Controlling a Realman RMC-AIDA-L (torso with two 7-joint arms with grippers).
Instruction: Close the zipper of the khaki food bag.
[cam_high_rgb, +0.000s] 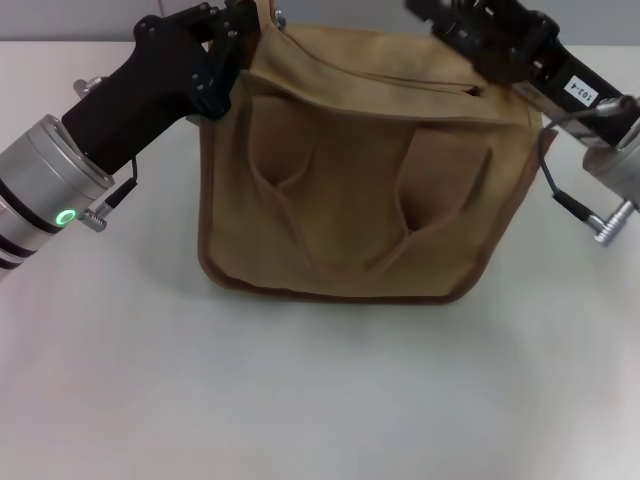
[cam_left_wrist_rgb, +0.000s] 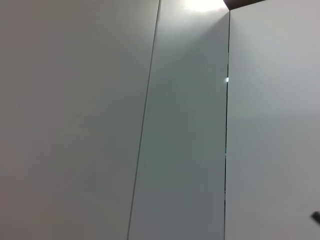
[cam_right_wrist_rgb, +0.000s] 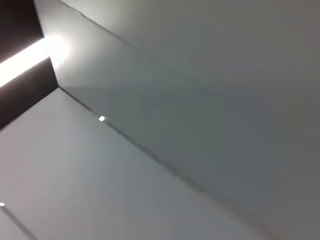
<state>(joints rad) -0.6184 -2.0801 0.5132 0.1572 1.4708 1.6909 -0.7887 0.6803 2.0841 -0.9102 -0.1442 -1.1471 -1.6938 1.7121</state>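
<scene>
Behind the bag, the left gripper hides its fingertips at the bag's top left corner; the right gripper above the bag's top right is cut by the frame edge; the zipper pull is not discernible

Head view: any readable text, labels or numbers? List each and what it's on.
"105-4", read on a small white label on the right arm just behind the right hand; the print is small and stands turned, so the reading is tentative.
No text shows on the khaki food bag, the left hand or the table.
The wrist views show only plain panels, no text.
</scene>
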